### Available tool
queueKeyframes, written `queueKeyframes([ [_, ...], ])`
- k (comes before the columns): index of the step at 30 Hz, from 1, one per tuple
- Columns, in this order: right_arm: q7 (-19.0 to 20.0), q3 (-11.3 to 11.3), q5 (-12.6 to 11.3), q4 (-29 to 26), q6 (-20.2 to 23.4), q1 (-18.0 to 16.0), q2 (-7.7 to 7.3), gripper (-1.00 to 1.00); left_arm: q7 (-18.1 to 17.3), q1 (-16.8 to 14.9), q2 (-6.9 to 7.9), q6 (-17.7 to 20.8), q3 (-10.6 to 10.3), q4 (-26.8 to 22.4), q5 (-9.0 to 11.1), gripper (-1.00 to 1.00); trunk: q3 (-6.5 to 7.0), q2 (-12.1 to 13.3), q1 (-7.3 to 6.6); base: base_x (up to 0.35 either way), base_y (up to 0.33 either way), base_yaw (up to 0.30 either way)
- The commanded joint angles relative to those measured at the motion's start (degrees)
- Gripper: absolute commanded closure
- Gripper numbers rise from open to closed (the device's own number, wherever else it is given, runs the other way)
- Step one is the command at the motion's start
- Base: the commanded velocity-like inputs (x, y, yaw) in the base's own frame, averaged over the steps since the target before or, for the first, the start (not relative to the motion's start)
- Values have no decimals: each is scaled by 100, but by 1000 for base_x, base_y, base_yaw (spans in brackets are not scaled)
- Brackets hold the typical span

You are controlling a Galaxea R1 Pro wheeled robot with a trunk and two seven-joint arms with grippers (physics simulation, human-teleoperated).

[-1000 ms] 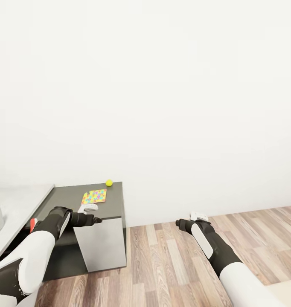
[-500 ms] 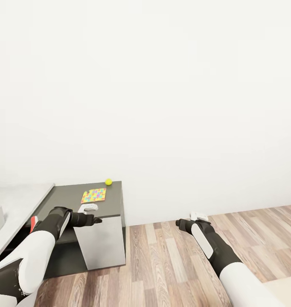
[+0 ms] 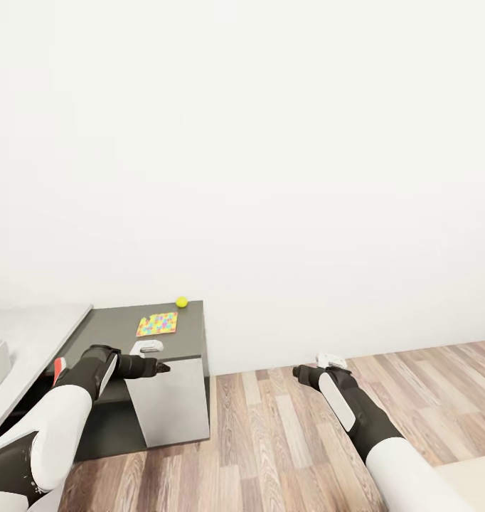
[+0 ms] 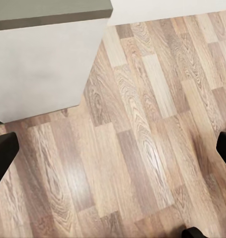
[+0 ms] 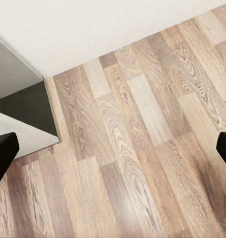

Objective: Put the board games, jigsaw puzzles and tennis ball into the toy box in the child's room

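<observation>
Bare wall ahead, wood floor (image 3: 285,427) below. At ten o'clock the table (image 3: 121,327) holds puzzle (image 3: 157,324) and ball (image 3: 181,302). Both my grippers, left (image 3: 161,368) and right (image 3: 296,371), hang spread and empty; I judge I'm approaching, next turning toward it.

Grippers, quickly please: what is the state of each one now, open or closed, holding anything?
Left gripper: open, holding nothing.
Right gripper: open, holding nothing.

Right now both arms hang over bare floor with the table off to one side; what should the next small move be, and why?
Probably turn the base left and roll closer to the dark table. The tennis ball and the colourful jigsaw puzzle lie on its top, beyond the left tool, while the right tool hangs over wood floor. Both tools look open and empty.
</observation>
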Motion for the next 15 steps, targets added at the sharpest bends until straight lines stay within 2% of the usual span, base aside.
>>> queueKeyframes([
  [1,-55,24,-57,-8,11,-6,-6,-100,-43,-7,-6,29,48,-8,-51,-100,-14,-14,4,-32,0,0],
  [15,-55,24,-57,-8,11,-6,-6,-100,-43,-7,-6,27,47,-7,-51,-100,-14,-14,4,-74,0,0],
])
